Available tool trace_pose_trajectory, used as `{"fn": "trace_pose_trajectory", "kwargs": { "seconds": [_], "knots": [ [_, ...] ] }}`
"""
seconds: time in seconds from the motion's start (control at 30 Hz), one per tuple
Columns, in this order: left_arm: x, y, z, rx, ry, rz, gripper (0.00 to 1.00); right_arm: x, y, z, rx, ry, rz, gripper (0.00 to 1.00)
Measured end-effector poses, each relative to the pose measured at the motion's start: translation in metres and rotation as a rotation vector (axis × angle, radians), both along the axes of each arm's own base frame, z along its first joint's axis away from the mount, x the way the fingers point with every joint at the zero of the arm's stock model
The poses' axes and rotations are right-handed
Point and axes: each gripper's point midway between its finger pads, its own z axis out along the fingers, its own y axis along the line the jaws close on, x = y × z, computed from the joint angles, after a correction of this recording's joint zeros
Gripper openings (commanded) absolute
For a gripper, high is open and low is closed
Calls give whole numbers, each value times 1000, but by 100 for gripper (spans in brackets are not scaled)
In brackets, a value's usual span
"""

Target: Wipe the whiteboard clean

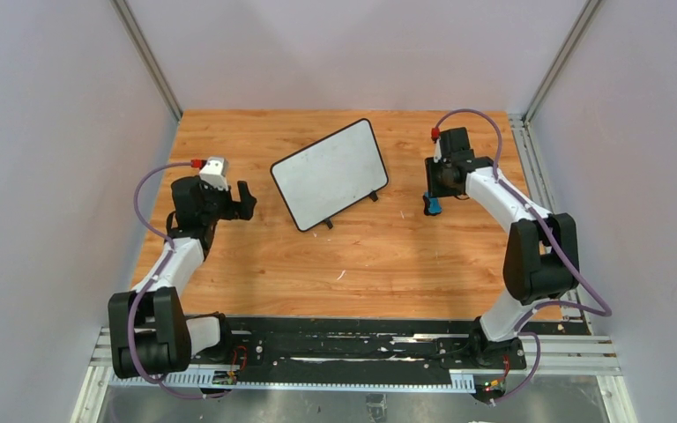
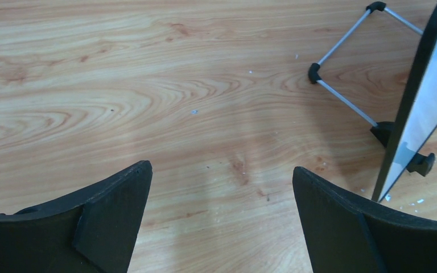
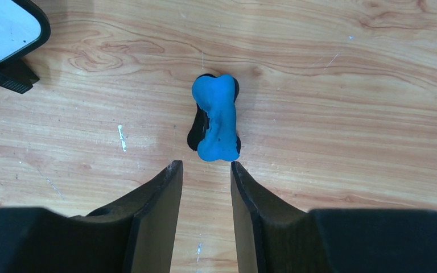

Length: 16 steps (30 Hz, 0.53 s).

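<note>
The whiteboard (image 1: pixel 329 174), white with a thin black frame, stands tilted on the wooden table's far middle on its wire stand (image 2: pixel 341 57). I see no clear writing on its face. Its edge shows at the right of the left wrist view (image 2: pixel 432 85), and one corner shows in the right wrist view (image 3: pixel 5 25). My left gripper (image 1: pixel 247 201) (image 2: pixel 222 170) is wide open and empty, just left of the board. A blue-and-black eraser (image 1: pixel 433 207) (image 3: pixel 216 116) lies flat on the table right of the board. My right gripper (image 1: pixel 428 196) (image 3: pixel 206 165) is open and empty, with its tips just short of the eraser.
The wooden table (image 1: pixel 361 264) is enclosed by grey walls on three sides, with aluminium posts at the back corners. A metal rail (image 1: pixel 529 150) runs along its right edge. The board's black feet (image 1: pixel 373 196) rest on the wood near its lower edge.
</note>
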Motion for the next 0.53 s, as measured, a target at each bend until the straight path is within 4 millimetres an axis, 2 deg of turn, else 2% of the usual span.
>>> {"fn": "trace_pose_trajectory", "kwargs": {
  "seconds": [0.27, 0.53],
  "knots": [
    [0, 10, -4, 26, -11, 55, 98, 1, -3, -2, -11, -23, -14, 37],
    [0, 12, -1, 30, -28, 62, 98, 3, -1, -3, -12, -35, -9, 36]
  ]
}}
